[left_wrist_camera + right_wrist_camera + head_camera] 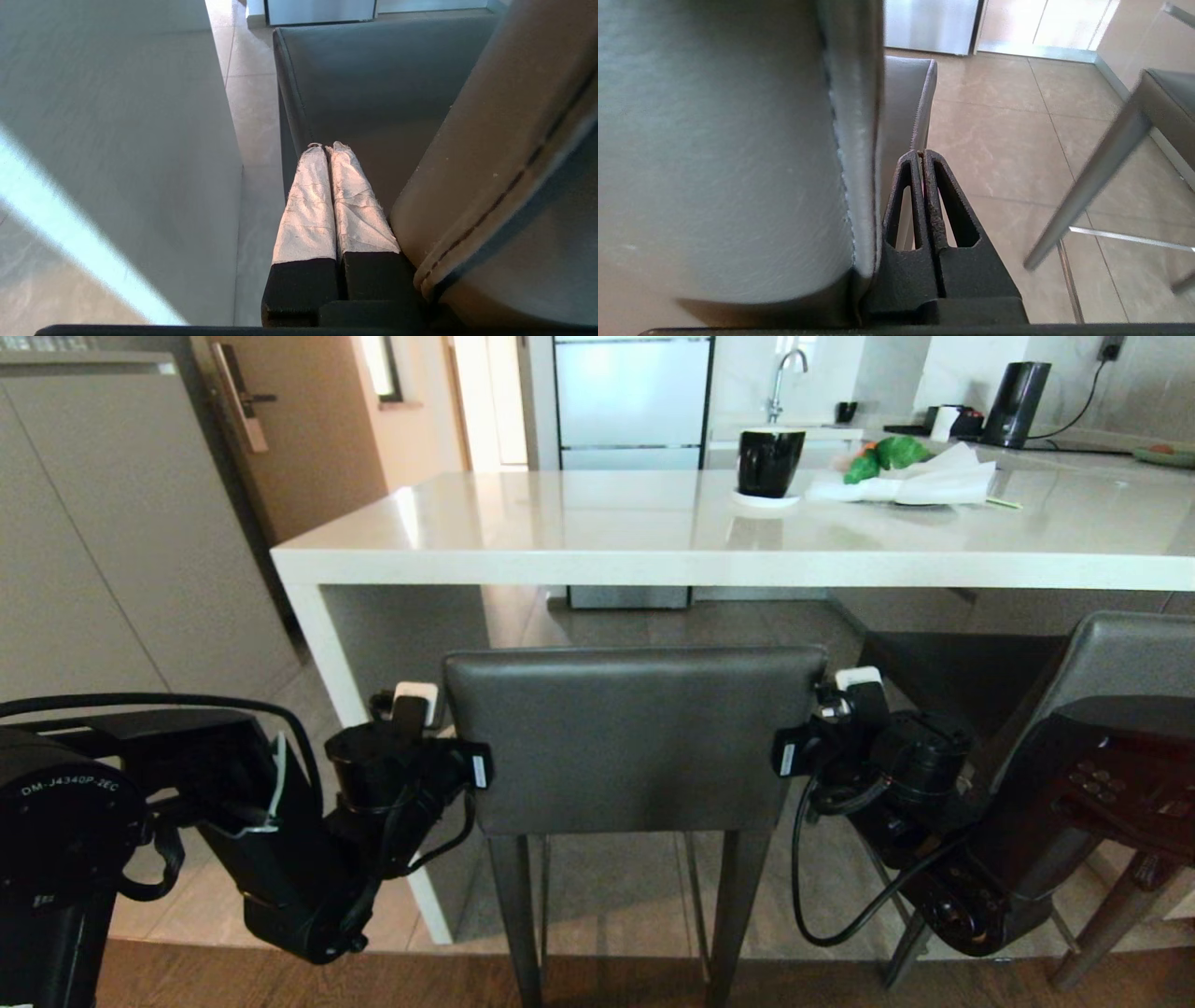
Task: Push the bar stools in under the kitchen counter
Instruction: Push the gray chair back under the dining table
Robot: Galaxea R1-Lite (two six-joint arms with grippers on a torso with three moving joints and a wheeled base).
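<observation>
Nearest, the left claw (327,149) and right claw (920,154), both closed and gripping nothing, flank the centre bar stool (635,737)'s backrest, seemingly to brace it for a straight shove. Beyond stands the worktop (597,555); the second stool (1111,663) waits at right.

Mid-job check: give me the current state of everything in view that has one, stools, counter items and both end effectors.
Centre bar stool: upright, seat not yet under the kitchen counter.
Right bar stool: angled, also out.
Left end effector: shut, beside the backrest's left edge.
Right end effector: shut, beside its right edge.
Black mug: upright on a coaster.
</observation>
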